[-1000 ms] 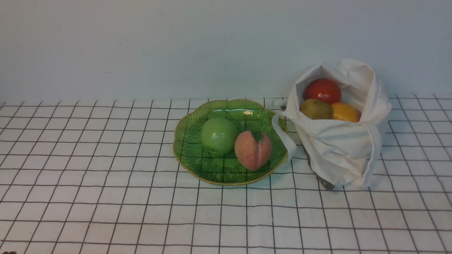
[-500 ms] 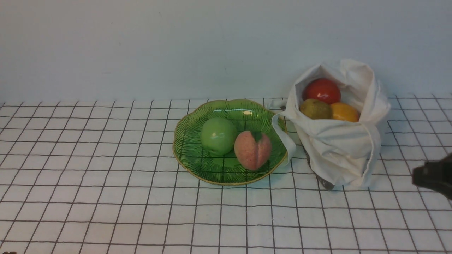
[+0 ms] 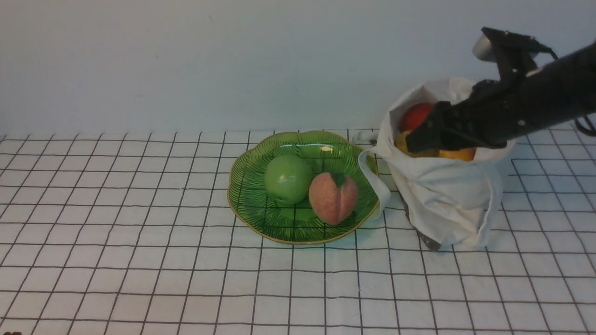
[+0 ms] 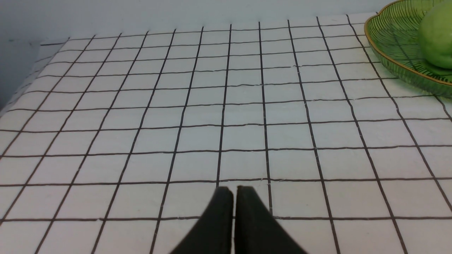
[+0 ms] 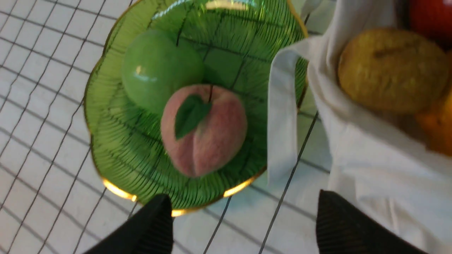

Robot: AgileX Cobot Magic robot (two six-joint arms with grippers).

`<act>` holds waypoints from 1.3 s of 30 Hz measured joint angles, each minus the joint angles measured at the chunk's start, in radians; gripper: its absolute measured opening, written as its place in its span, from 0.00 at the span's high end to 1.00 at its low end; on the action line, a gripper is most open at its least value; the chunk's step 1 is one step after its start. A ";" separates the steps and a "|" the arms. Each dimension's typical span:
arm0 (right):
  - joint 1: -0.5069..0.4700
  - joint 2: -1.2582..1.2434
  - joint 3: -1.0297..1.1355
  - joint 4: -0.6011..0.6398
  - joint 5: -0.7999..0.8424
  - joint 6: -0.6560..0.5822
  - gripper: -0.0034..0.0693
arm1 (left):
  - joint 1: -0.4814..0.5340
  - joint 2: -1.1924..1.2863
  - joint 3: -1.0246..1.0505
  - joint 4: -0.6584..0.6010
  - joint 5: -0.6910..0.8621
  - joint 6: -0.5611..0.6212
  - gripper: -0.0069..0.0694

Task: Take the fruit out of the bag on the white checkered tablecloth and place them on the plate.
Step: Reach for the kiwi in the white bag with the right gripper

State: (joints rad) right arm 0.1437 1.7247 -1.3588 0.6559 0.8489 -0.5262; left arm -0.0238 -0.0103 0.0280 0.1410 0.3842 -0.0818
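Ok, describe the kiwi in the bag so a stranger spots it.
On the white checkered tablecloth, an off-white cloth tote stands right of the green leaf-shaped plate. In its mouth lies the oval kiwi: dull brown-olive, unlike the red fruit and the orange fruit.

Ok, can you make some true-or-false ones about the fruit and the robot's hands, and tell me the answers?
1. The green apple and the peach lie on the plate. True.
2. The bag is empty. False: the kiwi, a red fruit and an orange one sit inside it.
3. The right gripper is open. True.
4. The left gripper holds the kiwi. False: it is shut on nothing, over the tablecloth.
5. The bag stands to the plate's left. False: it stands to its right.
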 joint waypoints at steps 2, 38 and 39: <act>0.000 0.092 -0.099 -0.044 0.001 0.033 0.16 | 0.000 0.000 0.000 0.000 0.000 0.000 0.92; -0.007 0.383 -0.300 -0.285 0.020 0.157 0.75 | 0.000 0.000 0.000 0.000 0.000 0.000 0.92; -0.007 0.381 -0.300 -0.285 0.020 0.158 0.76 | 0.000 0.000 0.000 0.000 0.000 0.000 0.92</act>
State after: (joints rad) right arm 0.1367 2.1056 -1.6586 0.3712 0.8693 -0.3678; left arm -0.0238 -0.0103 0.0280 0.1410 0.3842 -0.0818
